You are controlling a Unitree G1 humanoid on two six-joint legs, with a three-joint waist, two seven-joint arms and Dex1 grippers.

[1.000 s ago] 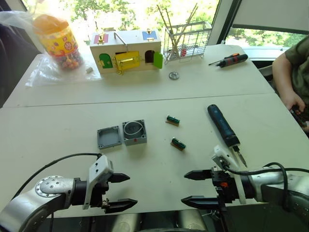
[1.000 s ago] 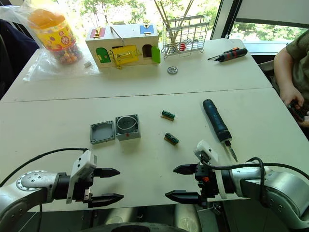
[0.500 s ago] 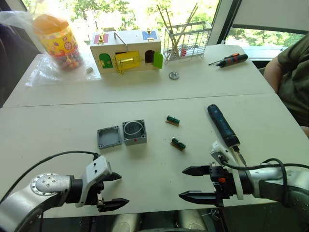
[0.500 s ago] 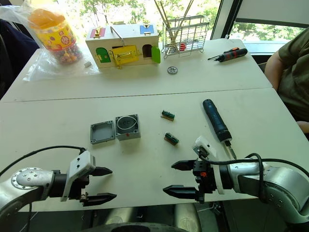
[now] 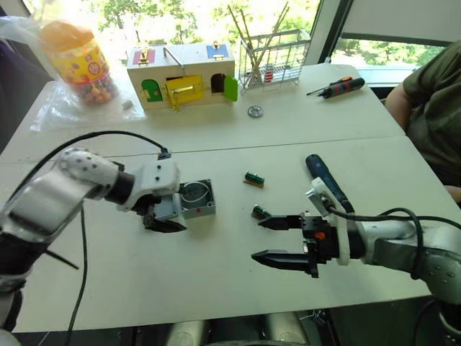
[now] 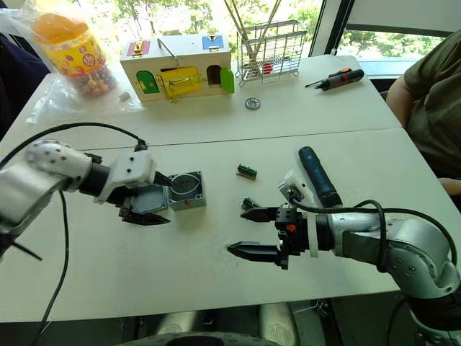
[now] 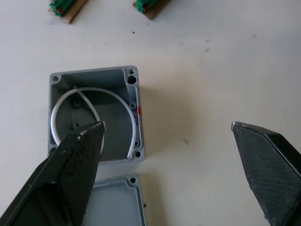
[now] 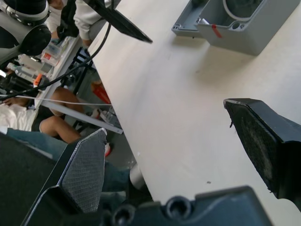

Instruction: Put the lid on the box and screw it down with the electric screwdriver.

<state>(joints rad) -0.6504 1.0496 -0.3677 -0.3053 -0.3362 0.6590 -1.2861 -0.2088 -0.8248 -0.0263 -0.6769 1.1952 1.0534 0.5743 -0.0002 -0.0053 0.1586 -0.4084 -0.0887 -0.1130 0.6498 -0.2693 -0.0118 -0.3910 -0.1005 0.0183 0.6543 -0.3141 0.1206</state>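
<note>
Two grey parts sit side by side near the middle of the white table (image 5: 216, 281): the box (image 5: 197, 200), open-topped with a pale ring inside and a small red mark on its side, and the lid (image 6: 148, 202), which lies flat and touching the box on the robot's left. The left gripper (image 5: 163, 213) hangs directly over the lid with its two black fingers spread wide apart, holding nothing; in the left wrist view one fingertip (image 7: 80, 160) overlaps the box's rim while the other stands over bare table. The lid is partly hidden beneath this gripper.

The right gripper (image 5: 277, 239) hovers above bare table to the right of the box, its fingers likewise spread and empty. Just behind its wrist lies the electric screwdriver (image 6: 319, 175), a dark blue-black cylinder resting on the table, partly covered by the arm. Two small green-and-brown parts (image 5: 253, 178) lie between the box and the screwdriver.

Farther back stand a colourful wooden latch box (image 5: 181, 76), a wire rack (image 5: 272, 59) holding sticks, a jar (image 5: 75, 63) of coloured sweets in a clear bag, and a black-and-orange hand screwdriver (image 5: 336, 87). A person (image 5: 432, 108) in a dark green top sits at the table's right edge.
</note>
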